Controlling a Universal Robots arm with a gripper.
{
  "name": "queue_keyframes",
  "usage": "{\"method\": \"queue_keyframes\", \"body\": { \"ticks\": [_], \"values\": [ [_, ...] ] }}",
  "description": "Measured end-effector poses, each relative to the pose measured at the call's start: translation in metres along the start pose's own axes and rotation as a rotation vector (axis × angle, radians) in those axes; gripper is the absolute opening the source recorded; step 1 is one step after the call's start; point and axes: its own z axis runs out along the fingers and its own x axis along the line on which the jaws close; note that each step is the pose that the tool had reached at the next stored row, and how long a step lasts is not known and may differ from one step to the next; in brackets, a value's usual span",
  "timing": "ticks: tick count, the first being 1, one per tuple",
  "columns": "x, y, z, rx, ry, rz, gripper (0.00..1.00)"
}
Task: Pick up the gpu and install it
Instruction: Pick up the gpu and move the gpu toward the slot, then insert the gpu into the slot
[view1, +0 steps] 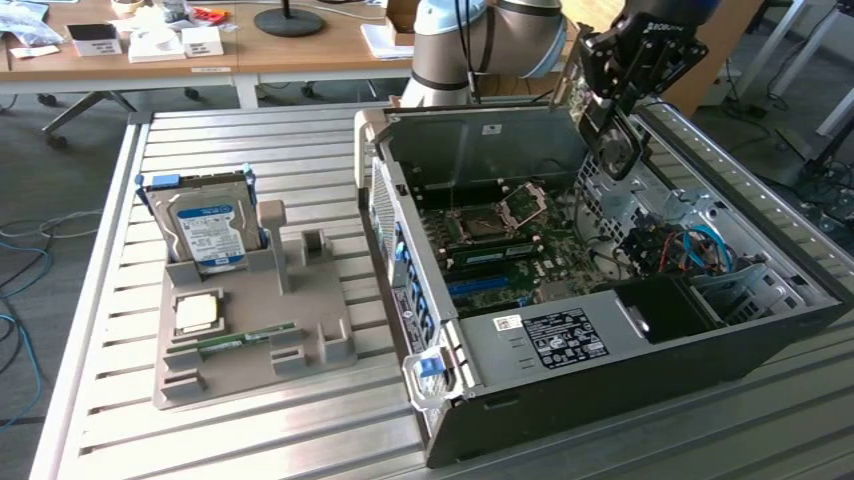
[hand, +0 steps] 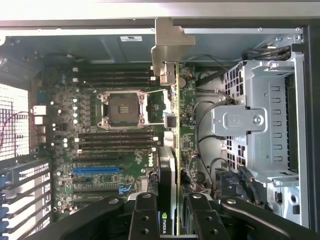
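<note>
Gripper (view1: 610, 103) above the open computer case (view1: 627, 395), jaws closed on the gpu (hand: 173, 131), one finger (hand: 144, 216) on each flat face of the card; card held on edge, hanging from the jaws down into the case opening. In the wrist view the gpu appears as a thin green line; its long axis runs straight away from the fingers to the silver end bracket (hand: 167, 44), which lies at the far end, close to the case wall. Motherboard (hand: 95, 145) beneath the card, by judgement not touching it; CPU socket (hand: 122, 107) on one side of the card's edge, grey drive cage (hand: 260, 120) on the other. Blue expansion slot (hand: 97, 170) lies on the socket side, near the gripper end of the card; its length runs across the card's long axis, not along it. In the exterior view the held card sits toward the exterior view's right of the socket.
</note>
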Motion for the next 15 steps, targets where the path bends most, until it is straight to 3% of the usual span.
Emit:
{"method": "queue_keyframes", "body": {
  "ticks": [15],
  "values": [
    [-0.0043, 0.0002, 0.0004, 0.0001, -0.0005, 0.005, 0.27]
  ]
}}
